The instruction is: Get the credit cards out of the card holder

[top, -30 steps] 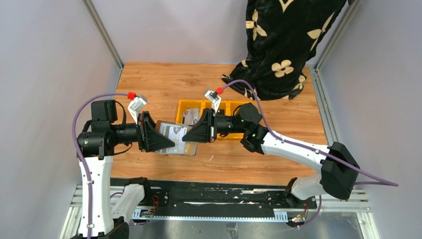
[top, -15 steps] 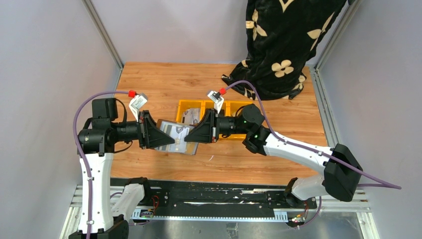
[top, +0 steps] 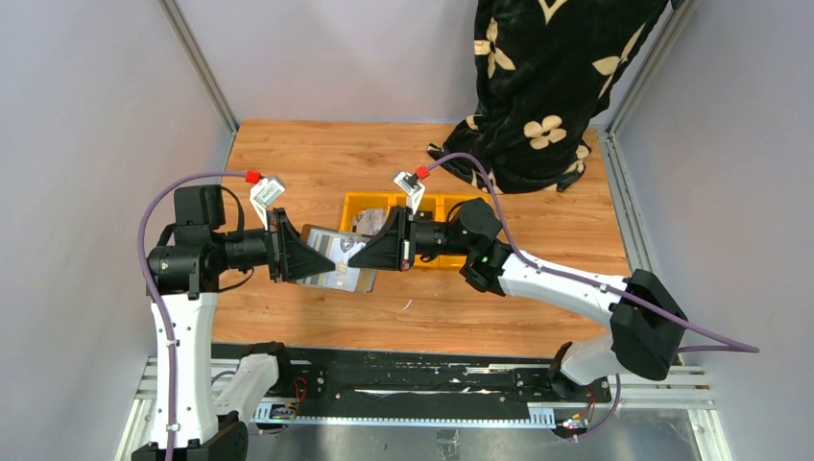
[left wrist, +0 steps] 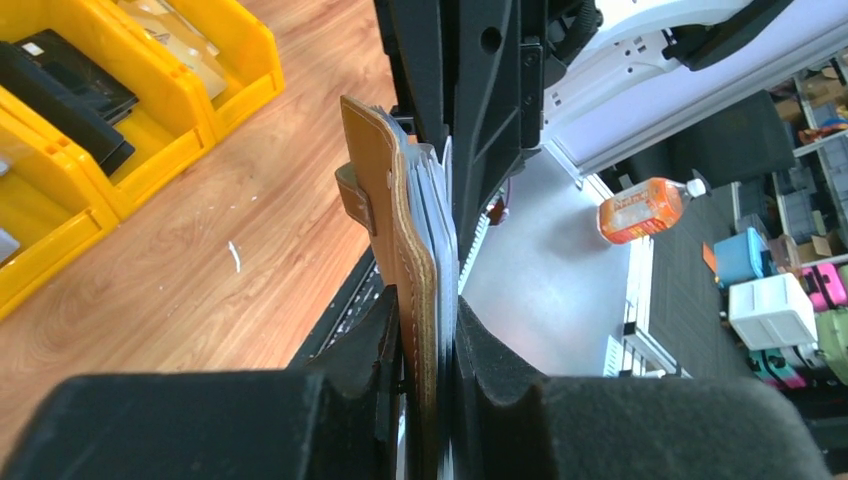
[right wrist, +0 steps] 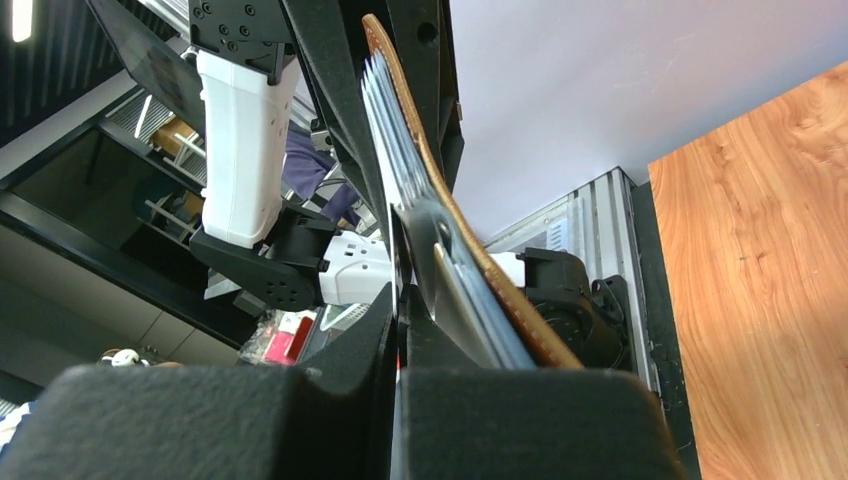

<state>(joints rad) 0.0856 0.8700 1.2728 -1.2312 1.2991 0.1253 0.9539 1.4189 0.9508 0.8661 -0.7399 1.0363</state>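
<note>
The brown leather card holder point(top: 338, 261) hangs in the air between my two grippers, over the table's front middle. My left gripper point(top: 324, 265) is shut on its folded edge; in the left wrist view the leather and grey sleeves point(left wrist: 408, 210) stand upright between the pads point(left wrist: 428, 335). My right gripper point(top: 357, 256) meets the holder's opposite, open side. Its jaws are pressed together on a thin pale edge, seemingly a credit card, while the sleeve stack point(right wrist: 470, 270) runs past its right finger. A thick black box-like thing lies in the yellow tray.
The yellow three-compartment tray point(top: 437, 204) stands just behind the grippers, also in the left wrist view point(left wrist: 160, 130). A black cloth with pale flowers point(top: 547, 86) hangs at the back right. Grey walls close in both sides. An orange bottle point(left wrist: 640, 205) lies beyond the table's front.
Both grippers and the card holder have shifted slightly back. The right gripper has stayed about as far from the left one along the holder.
</note>
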